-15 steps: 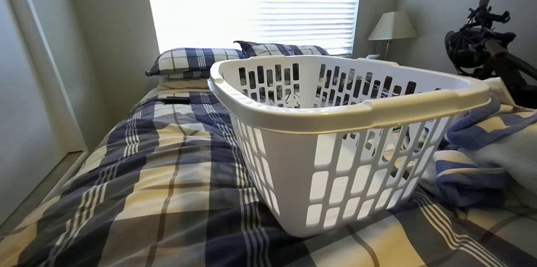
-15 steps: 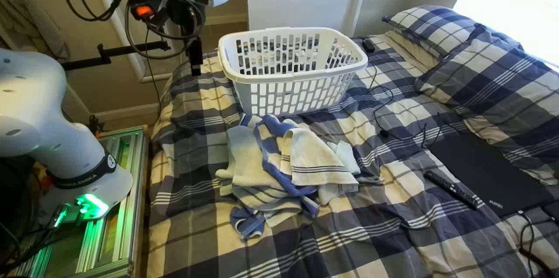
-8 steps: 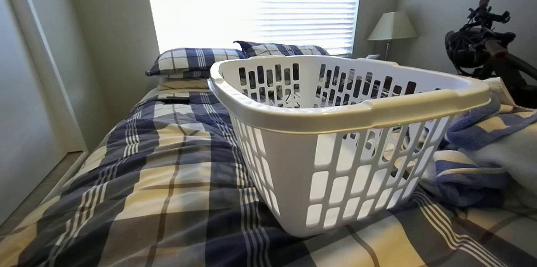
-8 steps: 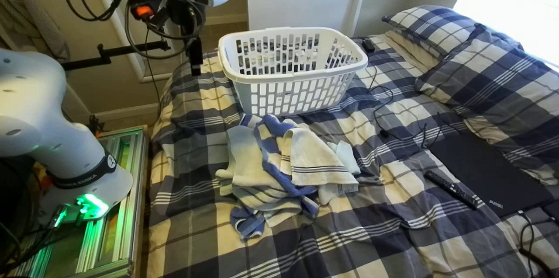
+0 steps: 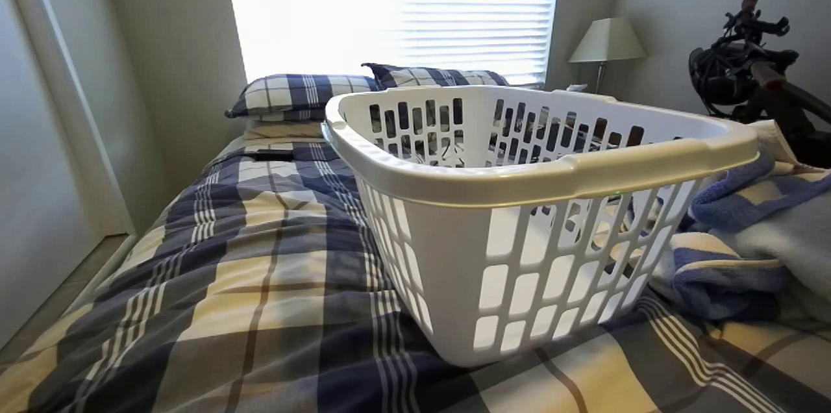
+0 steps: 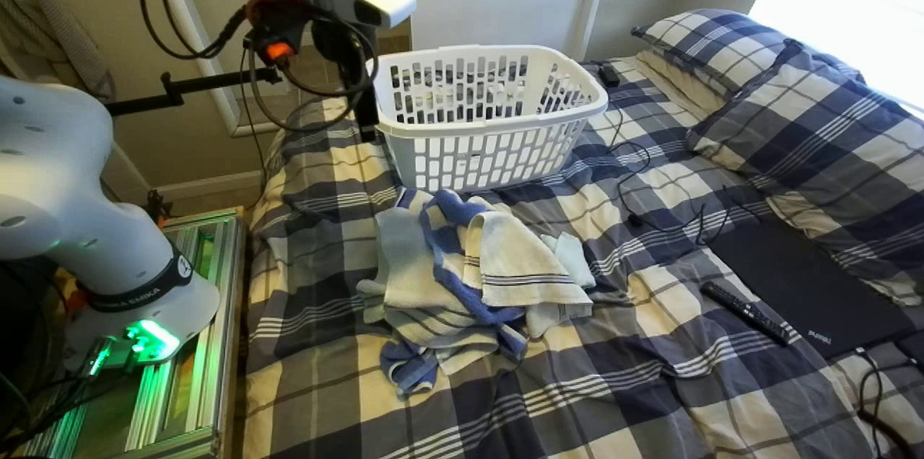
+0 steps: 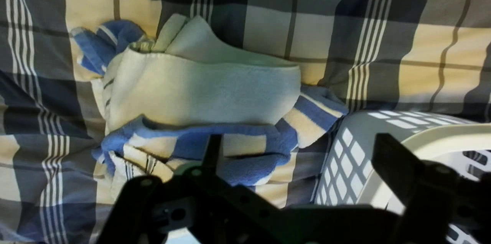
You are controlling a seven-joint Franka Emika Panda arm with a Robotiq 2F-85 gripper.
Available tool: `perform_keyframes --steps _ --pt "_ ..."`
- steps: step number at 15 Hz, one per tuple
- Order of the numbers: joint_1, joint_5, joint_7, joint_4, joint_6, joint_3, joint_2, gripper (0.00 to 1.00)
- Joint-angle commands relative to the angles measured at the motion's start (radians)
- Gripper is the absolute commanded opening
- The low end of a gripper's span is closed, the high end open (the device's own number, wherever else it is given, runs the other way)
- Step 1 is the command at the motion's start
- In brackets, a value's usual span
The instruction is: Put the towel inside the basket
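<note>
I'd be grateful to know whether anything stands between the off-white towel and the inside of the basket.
Yes. A blue-striped cloth end lies between the off-white towel and the basket, whose facing side and rim also stand in the way, so a lift over the rim seems needed. Its top is open.

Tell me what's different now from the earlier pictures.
In an exterior view, the gripper has moved toward the picture's right and slightly down; it now overlaps the left edge of the basket there. Nothing was visibly taken or let go: in the wrist view its jaws stand open, holding nothing. The basket, the heap of towels and the remote stayed put.
</note>
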Motion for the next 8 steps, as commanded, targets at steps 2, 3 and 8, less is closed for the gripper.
perform_keyframes --steps 2,3,8 --pt "-0.013 -0.036 -0.144 0.064 0.145 -0.059 0.192 1.0" --pt "-0.012 -0.041 -0.185 0.082 0.169 -0.069 0.235 1.0" --pt "-0.04 -0.138 -0.258 0.198 0.29 -0.072 0.459 1.0"
